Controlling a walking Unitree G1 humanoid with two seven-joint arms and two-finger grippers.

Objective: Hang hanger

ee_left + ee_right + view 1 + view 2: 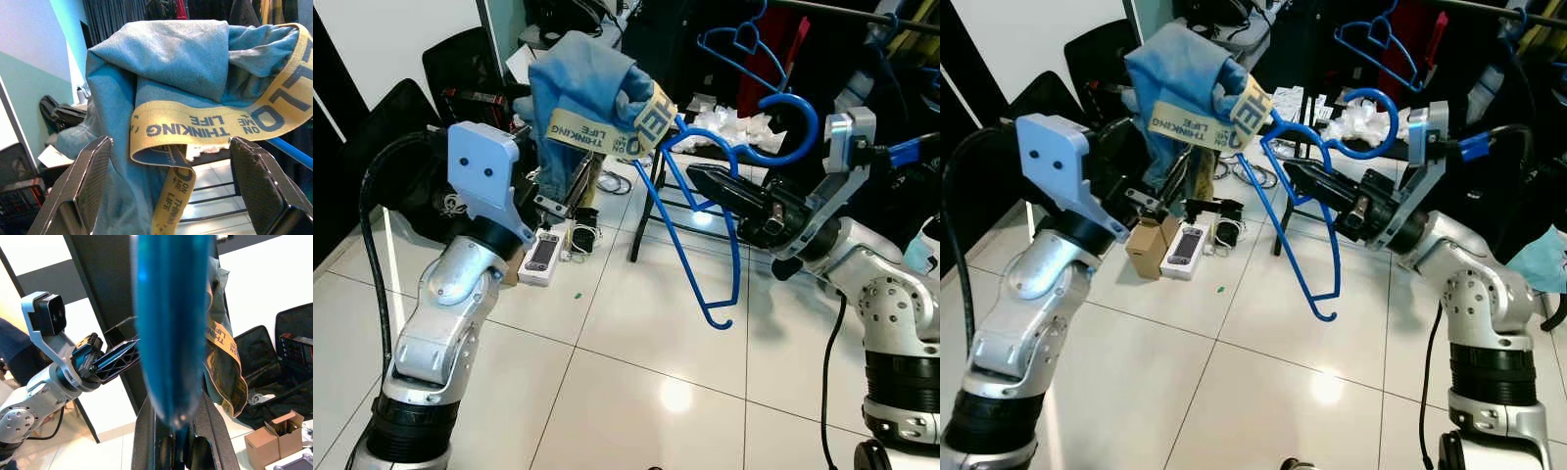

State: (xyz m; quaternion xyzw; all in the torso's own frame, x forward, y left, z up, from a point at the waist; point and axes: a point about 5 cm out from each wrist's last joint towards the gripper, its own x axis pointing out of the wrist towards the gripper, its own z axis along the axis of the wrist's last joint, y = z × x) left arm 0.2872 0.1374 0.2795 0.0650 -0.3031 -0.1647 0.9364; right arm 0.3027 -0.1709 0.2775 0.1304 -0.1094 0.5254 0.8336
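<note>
The right gripper (710, 179) clamps the blue hanger (690, 225) at mid-frame. A blue garment (582, 88) drapes its 10 o'clock end, where the left gripper (171, 181) stands open beside the cloth.

Both head eyes look down over the tiled floor (636, 382); the left wrist camera peers close at the blue garment (161, 73), the right one at the hanger.

Bright blue hanger (700, 235), light blue garment (578, 88) with yellow, dark-lettered band (592, 134), white glossy floor tiles (636, 392)
</note>
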